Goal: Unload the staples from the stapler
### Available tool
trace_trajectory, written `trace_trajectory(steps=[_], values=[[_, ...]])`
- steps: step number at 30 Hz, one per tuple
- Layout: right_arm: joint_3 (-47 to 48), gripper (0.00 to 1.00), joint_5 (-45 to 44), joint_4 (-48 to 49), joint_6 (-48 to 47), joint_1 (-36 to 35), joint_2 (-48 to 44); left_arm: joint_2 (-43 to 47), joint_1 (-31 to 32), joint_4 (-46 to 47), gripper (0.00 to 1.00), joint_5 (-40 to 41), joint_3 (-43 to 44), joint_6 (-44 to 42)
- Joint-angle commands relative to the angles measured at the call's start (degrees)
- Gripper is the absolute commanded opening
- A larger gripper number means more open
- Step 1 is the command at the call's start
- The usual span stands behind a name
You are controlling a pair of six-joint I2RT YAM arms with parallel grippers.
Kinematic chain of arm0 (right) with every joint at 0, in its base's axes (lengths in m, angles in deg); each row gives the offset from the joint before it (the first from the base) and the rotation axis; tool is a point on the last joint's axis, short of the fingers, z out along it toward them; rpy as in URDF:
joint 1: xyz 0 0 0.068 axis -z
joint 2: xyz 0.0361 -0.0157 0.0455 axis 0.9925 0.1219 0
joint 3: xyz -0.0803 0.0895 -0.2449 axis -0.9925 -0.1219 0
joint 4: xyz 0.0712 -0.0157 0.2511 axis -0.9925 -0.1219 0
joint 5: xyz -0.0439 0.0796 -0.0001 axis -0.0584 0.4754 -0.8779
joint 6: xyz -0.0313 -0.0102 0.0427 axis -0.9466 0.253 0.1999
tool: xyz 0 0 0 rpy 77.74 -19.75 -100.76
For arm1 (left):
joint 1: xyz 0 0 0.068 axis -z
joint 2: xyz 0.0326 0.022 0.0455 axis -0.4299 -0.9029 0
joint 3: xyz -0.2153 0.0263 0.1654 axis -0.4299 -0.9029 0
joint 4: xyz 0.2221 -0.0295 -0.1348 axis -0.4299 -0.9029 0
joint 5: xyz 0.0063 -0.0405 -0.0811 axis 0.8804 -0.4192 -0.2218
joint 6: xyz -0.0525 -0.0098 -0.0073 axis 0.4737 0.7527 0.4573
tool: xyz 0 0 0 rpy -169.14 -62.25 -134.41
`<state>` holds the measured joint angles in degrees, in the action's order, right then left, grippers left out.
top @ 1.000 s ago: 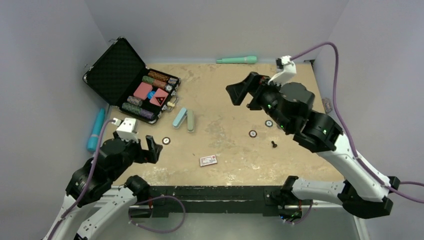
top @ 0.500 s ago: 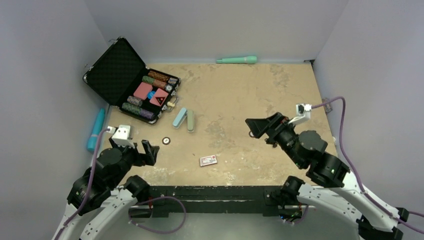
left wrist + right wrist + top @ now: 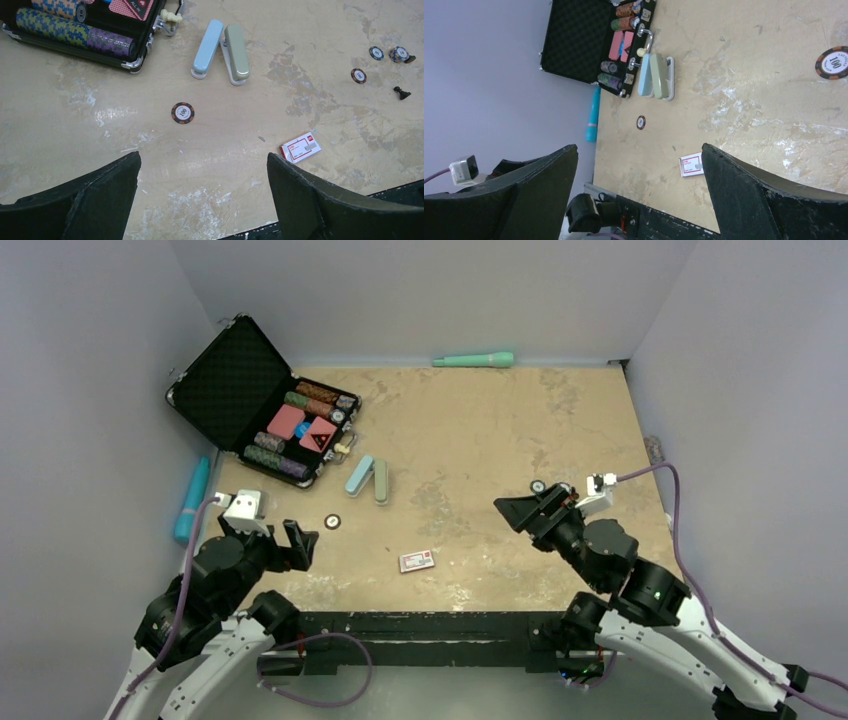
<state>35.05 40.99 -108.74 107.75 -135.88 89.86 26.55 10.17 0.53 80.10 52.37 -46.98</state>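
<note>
Two staplers lie on the tan table, a light blue one and a green one side by side, just right of the chip case. They also show in the left wrist view (image 3: 221, 51) and the right wrist view (image 3: 654, 75). A small white and red staple box (image 3: 417, 560) lies near the front edge, also in the left wrist view (image 3: 300, 147) and the right wrist view (image 3: 691, 164). My left gripper (image 3: 297, 542) is open and empty at the near left (image 3: 202, 160). My right gripper (image 3: 530, 510) is open and empty at the near right (image 3: 639, 150).
An open black case (image 3: 250, 400) with poker chips sits at the back left. Loose chips (image 3: 331, 521) (image 3: 538, 486) and a small black piece (image 3: 401, 92) lie on the table. A blue tube (image 3: 192, 498) lies at the left edge, a green one (image 3: 474, 360) at the back.
My right arm has pulled back from the far middle of the table to the near right and lowered. My left arm has barely moved. The staplers and box are unmoved.
</note>
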Motion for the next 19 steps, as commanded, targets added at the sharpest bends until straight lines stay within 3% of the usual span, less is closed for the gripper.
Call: trace_trajectory(steps=[1,19], values=[[-0.1,0.99,1.0,-1.6,3.6,-0.2,2.4,0.3,-0.3,2.5,1.00,0.3,-0.4,-1.2],[4.5,0.99,1.3,-2.6,0.8,-0.2,4.8,0.0,-0.2,2.6,1.00,0.3,-0.5,-1.2]])
